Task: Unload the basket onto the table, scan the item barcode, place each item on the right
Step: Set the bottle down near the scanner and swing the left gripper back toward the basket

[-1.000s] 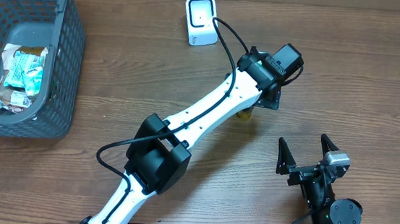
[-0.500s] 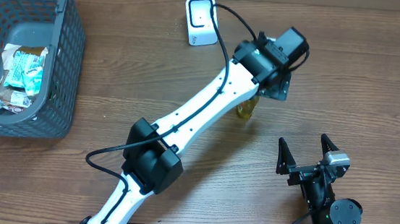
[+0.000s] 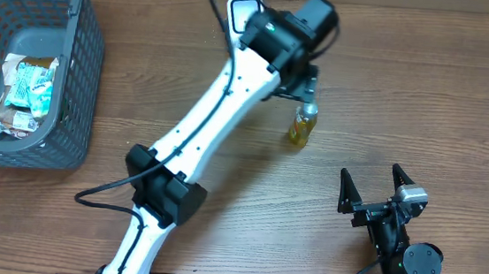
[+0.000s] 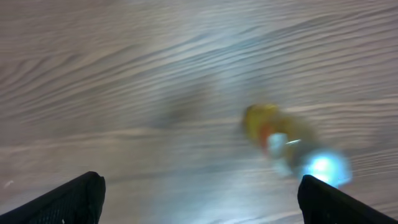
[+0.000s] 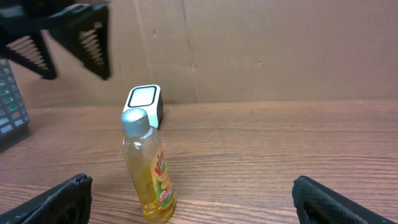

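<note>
Bottle (image 3: 301,124) stands upright on the table (image 3: 444,92), ungripped, at five o'clock from the scanner (image 5: 144,99). Left gripper (image 4: 200,198) rises away from it, jaws wide and empty. Right gripper (image 3: 370,179) rests open at four o'clock. The bottle has seemingly just been released.

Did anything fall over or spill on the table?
No, nothing looks wrong. The yellow bottle stands upright with its silver cap on, and no liquid shows on the wooden table around it. The white scanner sits upright behind it.
</note>
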Robot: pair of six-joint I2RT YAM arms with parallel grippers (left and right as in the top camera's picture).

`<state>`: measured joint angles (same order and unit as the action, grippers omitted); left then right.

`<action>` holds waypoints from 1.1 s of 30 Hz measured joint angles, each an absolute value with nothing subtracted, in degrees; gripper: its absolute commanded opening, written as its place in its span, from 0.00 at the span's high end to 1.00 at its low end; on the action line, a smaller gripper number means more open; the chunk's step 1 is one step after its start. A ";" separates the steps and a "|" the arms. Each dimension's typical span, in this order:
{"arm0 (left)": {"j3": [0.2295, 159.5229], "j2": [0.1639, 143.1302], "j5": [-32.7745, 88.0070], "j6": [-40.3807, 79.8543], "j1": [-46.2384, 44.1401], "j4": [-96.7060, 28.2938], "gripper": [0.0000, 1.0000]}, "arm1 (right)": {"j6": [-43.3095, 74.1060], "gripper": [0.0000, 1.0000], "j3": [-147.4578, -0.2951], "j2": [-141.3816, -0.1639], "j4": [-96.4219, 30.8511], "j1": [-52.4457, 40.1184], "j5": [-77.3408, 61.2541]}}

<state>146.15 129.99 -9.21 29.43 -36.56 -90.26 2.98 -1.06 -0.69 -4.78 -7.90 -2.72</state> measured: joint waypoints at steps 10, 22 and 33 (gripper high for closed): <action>147.70 117.49 -9.23 26.04 -21.61 -96.47 0.00 | 3.01 0.00 -1.06 -0.69 -4.78 -7.90 -2.74; 148.90 107.85 -9.23 19.44 -3.73 -96.64 0.00 | 3.01 0.00 -1.06 -0.69 -4.80 -7.90 -2.72; 143.79 107.85 -9.21 18.22 9.54 -96.68 0.00 | 2.98 0.00 -1.06 -0.69 -4.78 -7.90 -2.72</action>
